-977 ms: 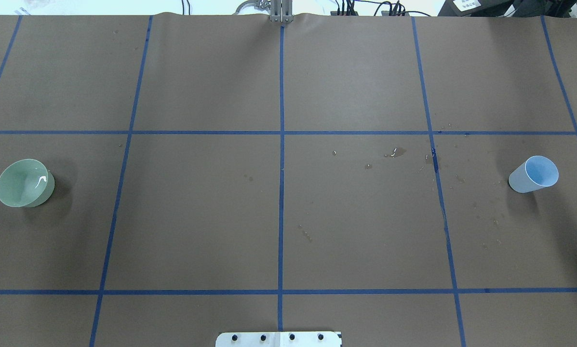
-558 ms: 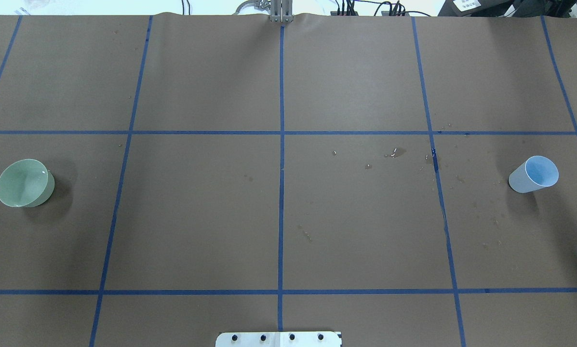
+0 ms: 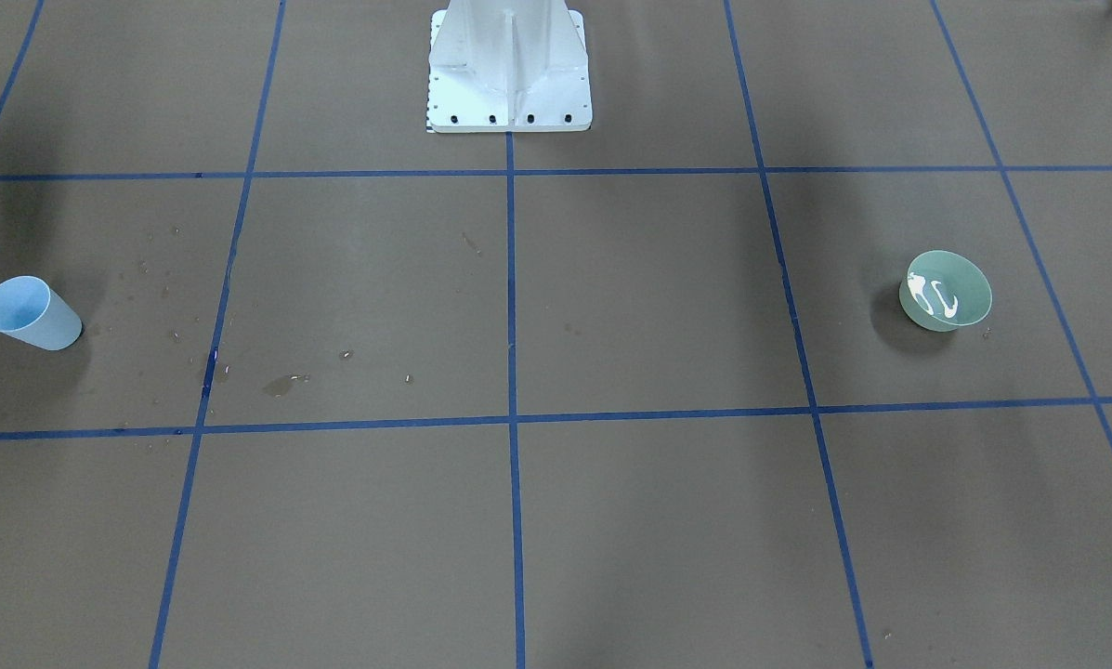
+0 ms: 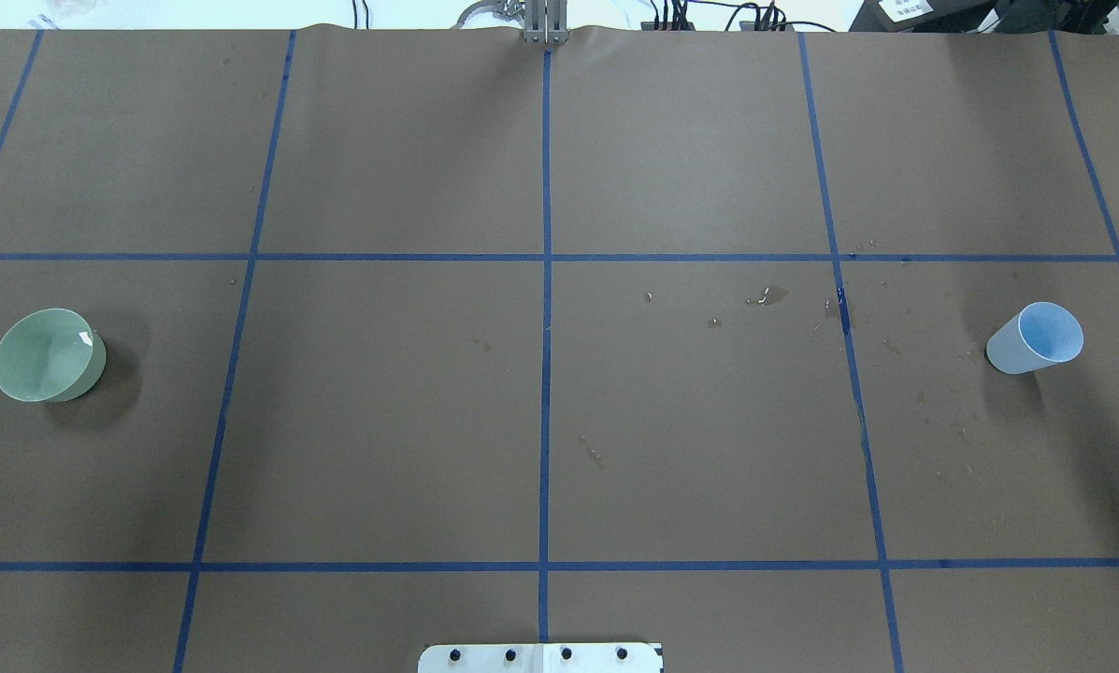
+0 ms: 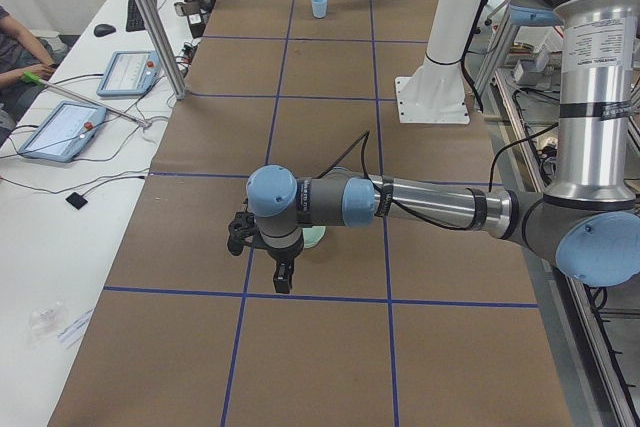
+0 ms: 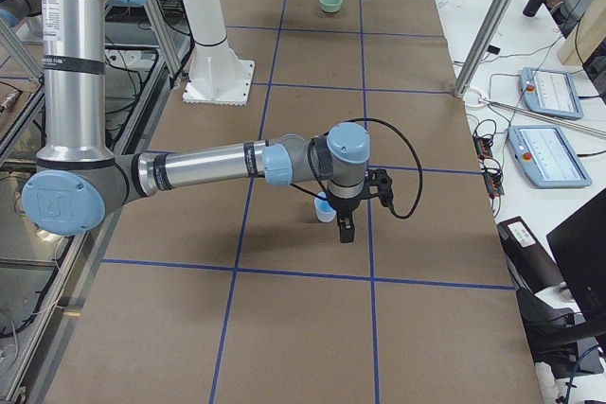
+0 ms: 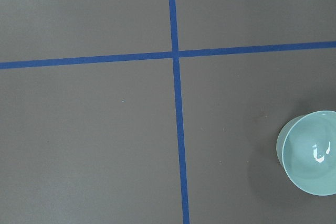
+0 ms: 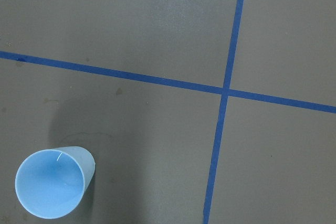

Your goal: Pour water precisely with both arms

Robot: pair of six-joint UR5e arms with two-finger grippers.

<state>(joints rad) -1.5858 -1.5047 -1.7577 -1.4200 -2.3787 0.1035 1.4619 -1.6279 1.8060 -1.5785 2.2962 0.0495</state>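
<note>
A pale green bowl [image 4: 47, 355] stands at the table's left end and holds water that shows as whitish glints [image 3: 936, 297]. It also shows in the left wrist view [image 7: 310, 161]. A light blue cup [image 4: 1036, 338] stands upright at the right end and shows in the right wrist view [image 8: 52, 184]. My left arm [image 5: 430, 209] reaches out past the bowl [image 5: 314, 239], its gripper [image 5: 282, 277] hanging beside it. My right arm [image 6: 208, 163] reaches out past the cup [image 6: 325, 208], its gripper [image 6: 346, 229] beside it. I cannot tell whether either gripper is open or shut.
Small water drops and a wet patch [image 4: 769, 296] lie on the brown paper right of centre. Blue tape lines grid the table. The white bolted pedestal [image 3: 509, 65] stands at the robot's side. Tablets and cables [image 5: 65, 127] lie past the table's far edge.
The bright glint on the water in the green bowl has shrunk to a small spot. The bowl and the cup have not moved.
</note>
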